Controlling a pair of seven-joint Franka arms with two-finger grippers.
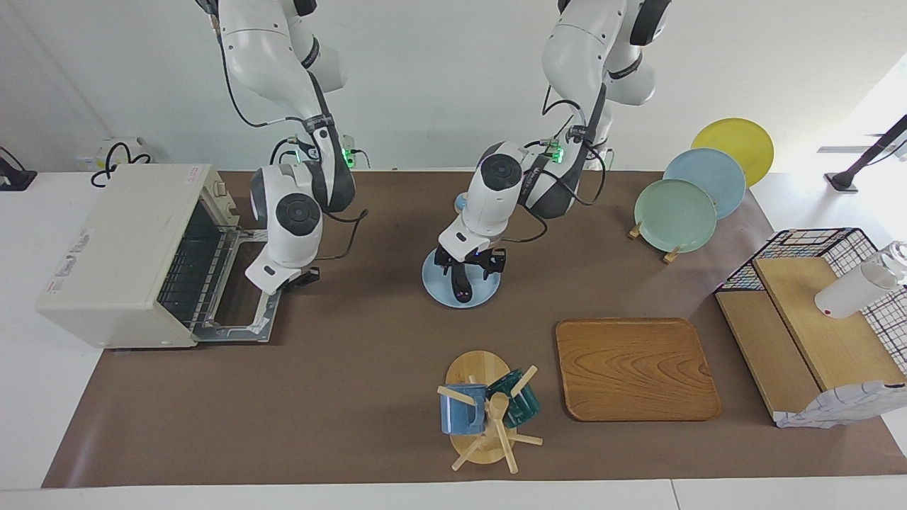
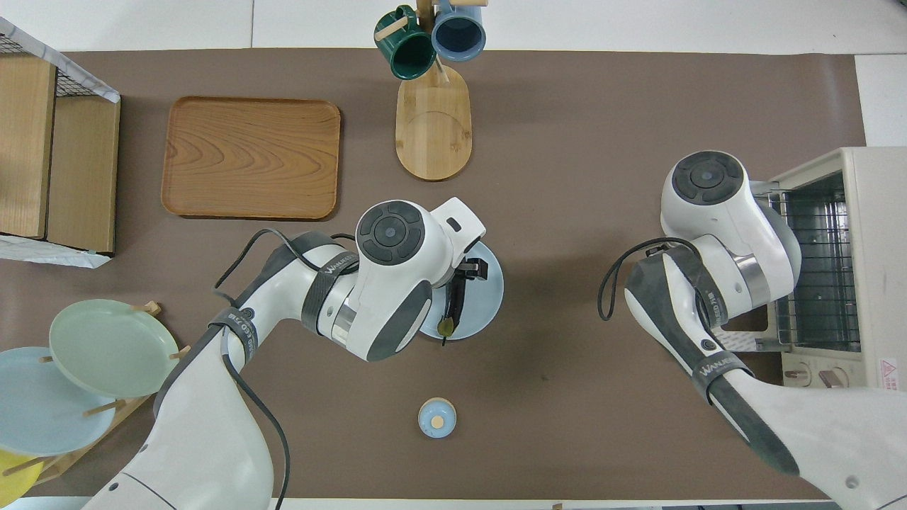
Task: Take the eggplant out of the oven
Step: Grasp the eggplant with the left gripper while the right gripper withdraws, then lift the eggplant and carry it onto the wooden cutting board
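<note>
The eggplant is dark and slender and lies on a small blue plate in the middle of the table; it also shows in the overhead view. My left gripper is low over this plate, its fingers spread on either side of the eggplant. The cream oven stands at the right arm's end of the table with its door folded down and a bare wire rack inside. My right gripper hangs over the edge of the open door.
A wooden tray and a mug tree with two mugs stand farther from the robots than the plate. A plate rack and a wire basket with wooden shelves are at the left arm's end. A small blue knob-lid sits near the robots.
</note>
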